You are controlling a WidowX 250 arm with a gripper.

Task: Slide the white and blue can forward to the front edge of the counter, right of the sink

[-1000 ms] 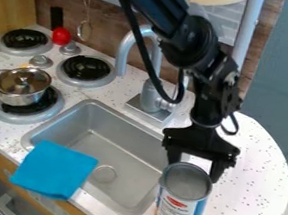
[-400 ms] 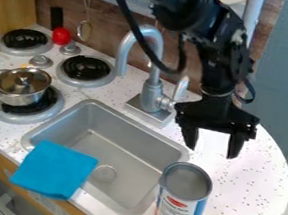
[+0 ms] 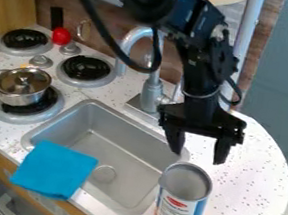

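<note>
From here I see the speckled white counter (image 3: pixel 246 194), with the grey sink (image 3: pixel 124 149) set in it — a blue cloth (image 3: pixel 55 170) draped over its front left edge. The black gripper (image 3: pixel 198 150) hangs above the counter, fingers spread, nothing between them. Just below stands the upright can (image 3: pixel 182 201), beside the sink's right side.

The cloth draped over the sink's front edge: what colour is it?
The cloth is plain bright blue, seen best in the camera view.

upright can (image 3: pixel 179 203) beside the sink (image 3: pixel 123 152)
</note>
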